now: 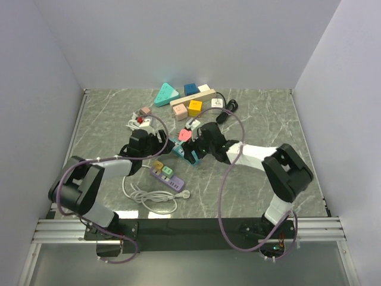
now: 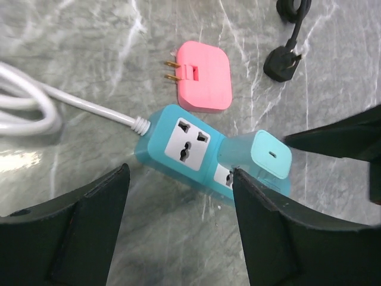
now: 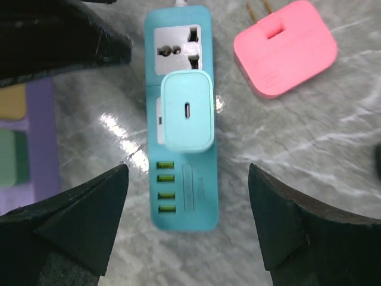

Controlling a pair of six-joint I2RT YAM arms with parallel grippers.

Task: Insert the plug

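A teal power strip lies flat on the marble table, with a mint plug seated in its second socket. The first socket is bare, and several green USB ports sit at the strip's near end. My right gripper hangs open above that near end, a finger on each side, touching nothing. My left gripper is open too, just short of the strip's long side. Its right finger is close beside the plug. In the top view both grippers meet over the strip.
A pink adapter with bare prongs lies just beyond the strip. A purple strip with coloured plugs and a coiled white cable lie near the left arm. A black plug and several coloured blocks are farther back. White walls enclose the table.
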